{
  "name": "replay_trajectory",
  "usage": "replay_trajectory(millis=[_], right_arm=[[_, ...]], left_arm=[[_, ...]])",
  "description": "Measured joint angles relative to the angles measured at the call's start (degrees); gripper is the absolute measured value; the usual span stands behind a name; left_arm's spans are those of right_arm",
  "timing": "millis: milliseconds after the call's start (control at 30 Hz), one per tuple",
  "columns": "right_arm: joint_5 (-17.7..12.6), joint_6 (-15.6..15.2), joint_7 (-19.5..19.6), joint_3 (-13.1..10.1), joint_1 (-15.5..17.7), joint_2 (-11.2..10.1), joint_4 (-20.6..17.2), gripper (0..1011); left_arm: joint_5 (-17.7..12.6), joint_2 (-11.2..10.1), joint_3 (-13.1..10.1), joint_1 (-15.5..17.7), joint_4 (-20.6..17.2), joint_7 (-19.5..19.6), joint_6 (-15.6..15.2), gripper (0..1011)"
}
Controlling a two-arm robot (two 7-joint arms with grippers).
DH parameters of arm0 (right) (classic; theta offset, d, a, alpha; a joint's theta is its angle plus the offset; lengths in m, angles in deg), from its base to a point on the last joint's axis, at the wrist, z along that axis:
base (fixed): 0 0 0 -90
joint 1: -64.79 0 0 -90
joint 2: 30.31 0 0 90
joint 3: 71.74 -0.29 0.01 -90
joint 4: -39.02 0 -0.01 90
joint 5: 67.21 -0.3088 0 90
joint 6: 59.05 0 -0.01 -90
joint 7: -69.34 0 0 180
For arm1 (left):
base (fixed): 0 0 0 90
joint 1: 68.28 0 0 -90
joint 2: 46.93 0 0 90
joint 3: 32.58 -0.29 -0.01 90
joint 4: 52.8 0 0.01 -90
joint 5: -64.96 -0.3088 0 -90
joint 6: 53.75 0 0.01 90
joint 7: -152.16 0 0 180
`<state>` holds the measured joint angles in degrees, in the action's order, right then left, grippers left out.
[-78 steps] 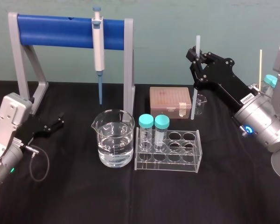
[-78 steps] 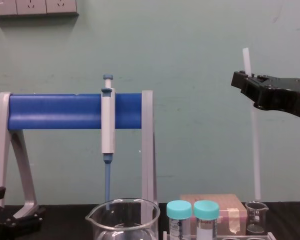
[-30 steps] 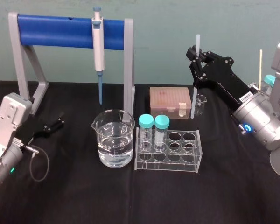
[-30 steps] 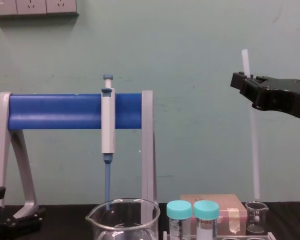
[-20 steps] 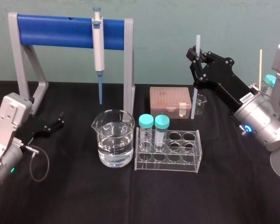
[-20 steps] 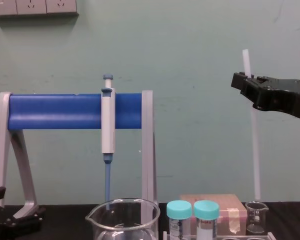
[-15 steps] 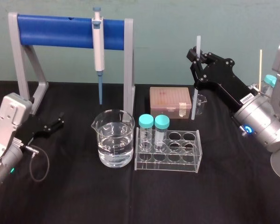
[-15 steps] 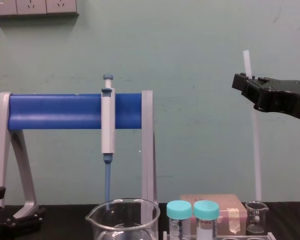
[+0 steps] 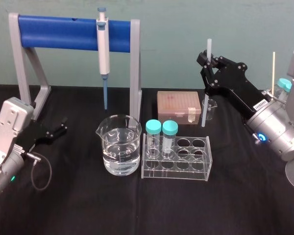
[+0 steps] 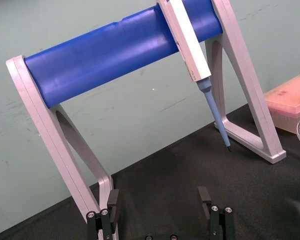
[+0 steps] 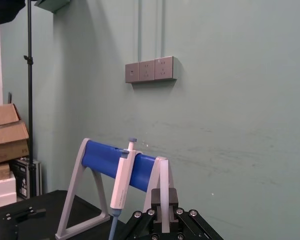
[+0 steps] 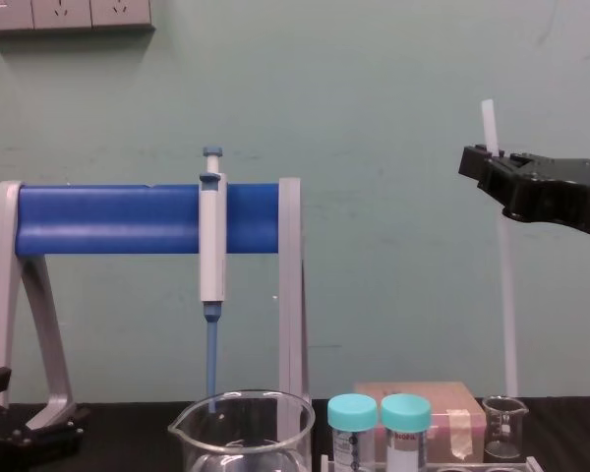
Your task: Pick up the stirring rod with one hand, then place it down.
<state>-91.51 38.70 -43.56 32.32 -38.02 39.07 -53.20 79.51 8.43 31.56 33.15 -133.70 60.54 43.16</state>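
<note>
Clock ref: head view, centred on the rack, 12 = away from the robot.

Centre: clear rack on the black surface. Two teal-capped tubes stand upright in its 9 o'clock end.

Just beside the rack at 9 o'clock: big beaker, part filled with clear liquid.

Further out at 9 o'clock: left hand, low over the surface, parked. It is released: the left wrist view shows its fingers spread wide with nothing between them.

12 to 1 o'clock, behind the rack: pinkish tip box. The small beaker sits just beside the box on its 3 o'clock side.

1 to 2 o'clock: right hand, raised well above the surface, clenched on the rod. The grip is near the rod's top, with a short stub sticking up past the jaws. The rod hangs close to upright, with a slight tilt in the chest view. Its lower end is off the surface, about level with the small beaker's rim in the chest view. Can't tell whether the end is over the beaker's mouth or just in front of it.

11 o'clock, farthest back: grey stand with a blue bar. The pipette hangs on the bar, tip down, behind the big beaker.
</note>
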Motion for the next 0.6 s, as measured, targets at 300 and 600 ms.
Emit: replay_trajectory(millis=[300, 600], right_arm=[[0.0, -0.1, 0.3, -0.1, 0.4, 0.0, -0.2, 72], [0.2, 0.2, 0.4, 0.3, 1.8, 0.3, 1.4, 72]], left_arm=[[0.0, 0.0, 0.0, 0.0, 0.0, 0.0, 0.0, 1000], [0.0, 0.0, 0.0, 0.0, 0.0, 0.0, 0.0, 1000]])
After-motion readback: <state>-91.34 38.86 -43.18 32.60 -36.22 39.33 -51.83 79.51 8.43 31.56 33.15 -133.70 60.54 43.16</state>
